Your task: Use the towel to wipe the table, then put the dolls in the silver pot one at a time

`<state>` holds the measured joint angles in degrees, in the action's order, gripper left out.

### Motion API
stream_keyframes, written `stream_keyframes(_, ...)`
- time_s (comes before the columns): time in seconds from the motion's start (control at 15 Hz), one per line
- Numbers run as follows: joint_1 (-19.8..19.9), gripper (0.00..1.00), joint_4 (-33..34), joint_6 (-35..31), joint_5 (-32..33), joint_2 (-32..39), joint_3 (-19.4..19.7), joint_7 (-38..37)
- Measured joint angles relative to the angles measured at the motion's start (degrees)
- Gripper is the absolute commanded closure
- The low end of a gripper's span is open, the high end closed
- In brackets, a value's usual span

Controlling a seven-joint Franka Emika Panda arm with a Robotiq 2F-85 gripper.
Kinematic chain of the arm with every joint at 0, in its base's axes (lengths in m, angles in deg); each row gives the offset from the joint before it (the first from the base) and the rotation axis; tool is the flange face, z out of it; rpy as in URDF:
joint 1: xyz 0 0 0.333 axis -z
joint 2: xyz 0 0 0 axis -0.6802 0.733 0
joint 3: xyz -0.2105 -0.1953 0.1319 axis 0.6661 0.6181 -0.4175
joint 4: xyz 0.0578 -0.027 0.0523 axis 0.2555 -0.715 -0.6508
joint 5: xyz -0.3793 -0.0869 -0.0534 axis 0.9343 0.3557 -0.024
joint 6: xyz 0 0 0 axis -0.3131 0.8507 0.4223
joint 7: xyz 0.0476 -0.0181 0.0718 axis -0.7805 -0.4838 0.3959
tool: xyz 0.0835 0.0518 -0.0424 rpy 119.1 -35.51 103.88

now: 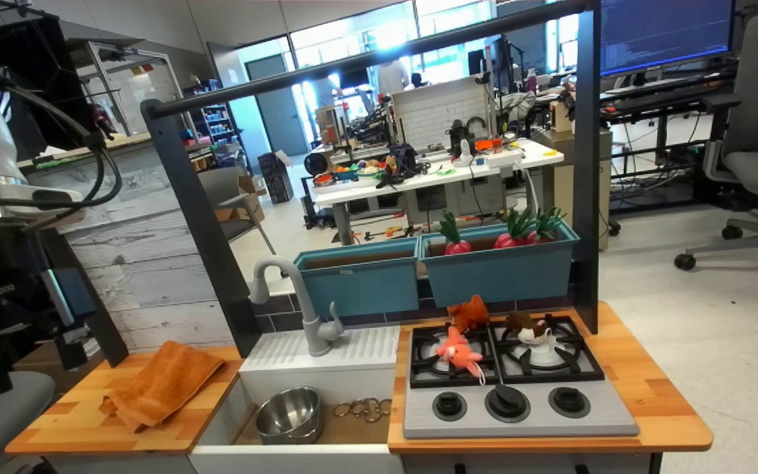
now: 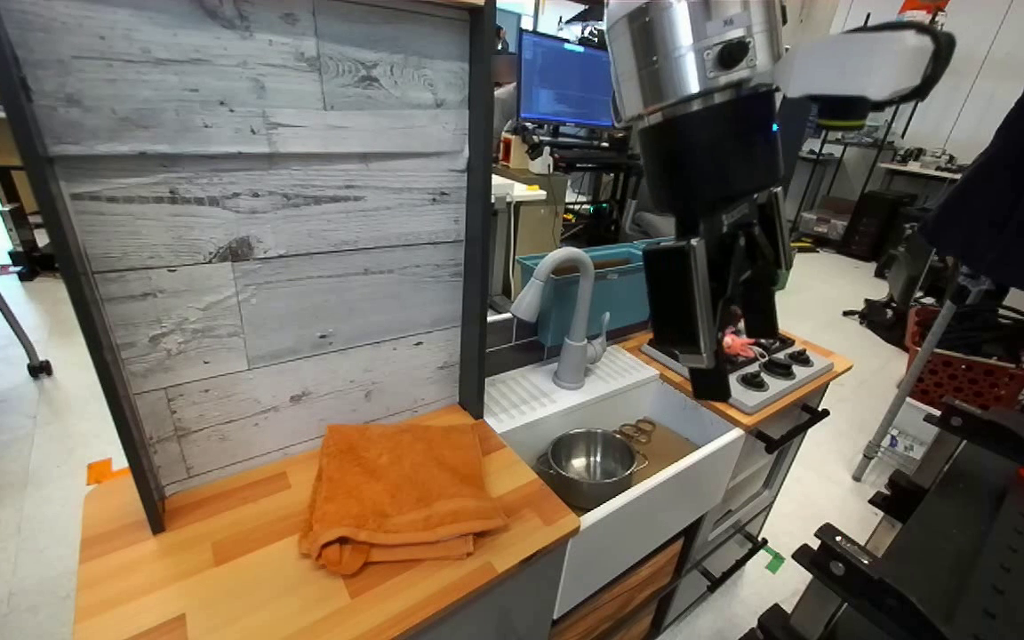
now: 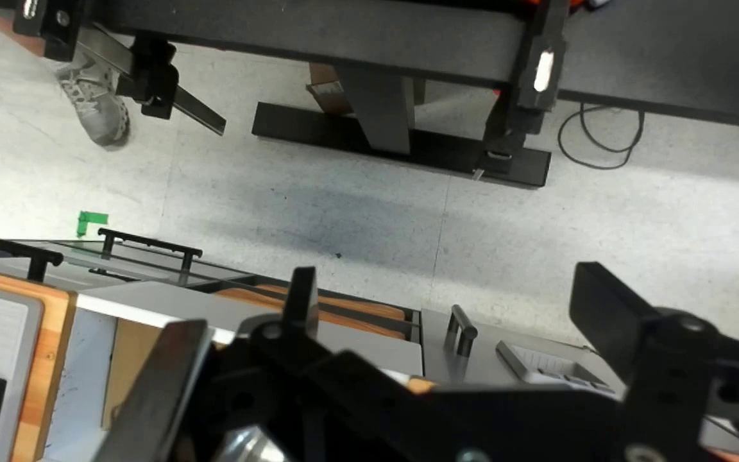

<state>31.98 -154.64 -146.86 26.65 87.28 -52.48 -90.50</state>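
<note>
My gripper [image 3: 446, 279] stands open with nothing between its fingers, raised above the kitchen unit in both exterior views. The orange towel [image 2: 401, 498] lies folded on the light wooden table [image 2: 165, 569], apart from the gripper. Down in the sink sits the silver pot [image 1: 313, 424]; its visible inside looks empty. Three dolls are at the stove: a coral-pink one [image 1: 459, 353] on the left burner, an orange-brown one [image 1: 469, 313] at the back edge and a brown-and-white one [image 1: 529, 327] on the right burner. In an exterior view, the gripper partly covers the stove.
A grey faucet [image 1: 310, 322] rises behind the sink [image 1: 300, 449]. Metal rings [image 1: 369, 409] lie beside the pot. Blue planters [image 1: 497, 276] hang behind the stove [image 1: 520, 428], between dark posts [image 1: 586, 197]. A plank-patterned wall [image 2: 254, 249] backs the towel's counter.
</note>
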Motion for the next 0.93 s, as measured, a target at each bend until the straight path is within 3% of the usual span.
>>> stream_keyframes(0.2, -0.9, 0.00, 3.6, -5.0, 0.5, 4.3, 0.6, -3.6)
stream_keyframes(0.53, -4.1, 0.00, 17.7, -13.4, 0.1, 19.9, 4.0, -12.5)
stream_keyframes(0.73, -4.6, 0.00, 25.6, -12.8, -3.8, 26.9, 4.3, -13.8)
stream_keyframes(0.93, -4.7, 0.00, 25.4, -12.9, -3.8, 27.1, 4.5, -13.8)
